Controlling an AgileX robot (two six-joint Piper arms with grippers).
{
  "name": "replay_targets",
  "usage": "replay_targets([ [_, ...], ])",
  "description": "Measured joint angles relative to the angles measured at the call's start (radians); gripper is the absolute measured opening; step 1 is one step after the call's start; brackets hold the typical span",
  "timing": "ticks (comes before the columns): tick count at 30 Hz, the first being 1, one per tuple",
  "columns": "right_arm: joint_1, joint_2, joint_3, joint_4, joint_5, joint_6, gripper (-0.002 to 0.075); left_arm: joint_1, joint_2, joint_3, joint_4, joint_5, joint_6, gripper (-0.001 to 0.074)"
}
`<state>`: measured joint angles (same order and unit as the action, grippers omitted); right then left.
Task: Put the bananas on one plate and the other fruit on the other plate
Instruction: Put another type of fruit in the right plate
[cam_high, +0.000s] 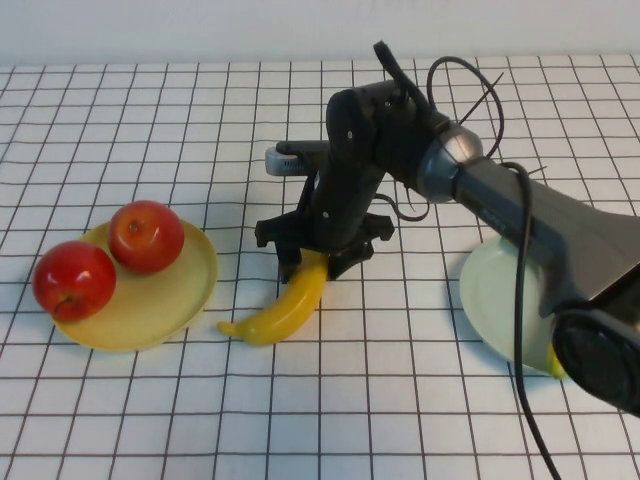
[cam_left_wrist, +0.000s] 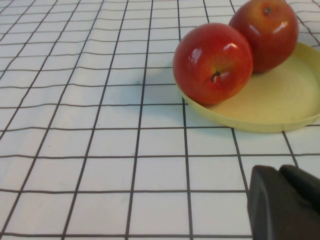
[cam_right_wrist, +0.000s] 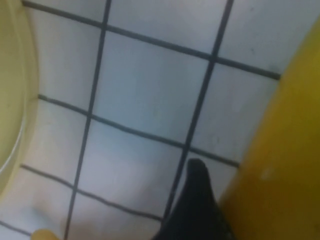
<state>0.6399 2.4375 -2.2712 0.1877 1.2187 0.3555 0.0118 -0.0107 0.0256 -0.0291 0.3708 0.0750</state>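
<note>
One banana (cam_high: 283, 307) lies on the checked cloth in the middle, curving toward the yellow plate (cam_high: 180, 300). My right gripper (cam_high: 315, 262) is down over the banana's far end, open, with a finger on each side. The right wrist view shows one dark finger (cam_right_wrist: 197, 200) close beside the banana (cam_right_wrist: 280, 165). Two red apples (cam_high: 146, 236) (cam_high: 74, 279) sit on the yellow plate. The pale blue-green plate (cam_high: 495, 300) lies at the right, partly hidden by the right arm. A bit of yellow (cam_high: 555, 365) peeks out at its near edge. My left gripper (cam_left_wrist: 285, 200) is shut and empty, near the apples (cam_left_wrist: 212, 62).
The right arm stretches from the near right corner across the blue-green plate to the table's middle. A grey cylindrical part (cam_high: 290, 160) sticks out behind the gripper. Bare checked cloth lies at the back and along the near edge.
</note>
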Motion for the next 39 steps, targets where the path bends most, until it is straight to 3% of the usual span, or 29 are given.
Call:
replay_targets([
  [3, 0.005, 0.031, -0.055, -0.009, 0.010, 0.002, 0.0439, 0.000, 0.000, 0.000, 0.000, 0.000, 0.000, -0.0004],
  [6, 0.011, 0.040, -0.081, -0.018, 0.012, -0.001, 0.0315, 0.000, 0.000, 0.000, 0.000, 0.000, 0.000, -0.0004],
  [15, 0.017, -0.085, -0.084, -0.136, 0.016, -0.104, 0.0323, 0.000, 0.000, 0.000, 0.000, 0.000, 0.000, -0.0004],
  [23, -0.004, -0.383, 0.310, -0.285, 0.016, -0.170, 0.0323, 0.000, 0.000, 0.000, 0.000, 0.000, 0.000, -0.0004],
  [28, -0.135, -0.512, 0.577, -0.276, 0.007, -0.178, 0.0323, 0.000, 0.000, 0.000, 0.000, 0.000, 0.000, -0.0004],
  [34, -0.259, -0.547, 0.688, -0.257, -0.039, -0.289, 0.0323, 0.000, 0.000, 0.000, 0.000, 0.000, 0.000, -0.0004],
  [39, -0.286, -0.512, 0.690, -0.242, -0.072, -0.401, 0.0323, 0.000, 0.000, 0.000, 0.000, 0.000, 0.000, -0.0004],
])
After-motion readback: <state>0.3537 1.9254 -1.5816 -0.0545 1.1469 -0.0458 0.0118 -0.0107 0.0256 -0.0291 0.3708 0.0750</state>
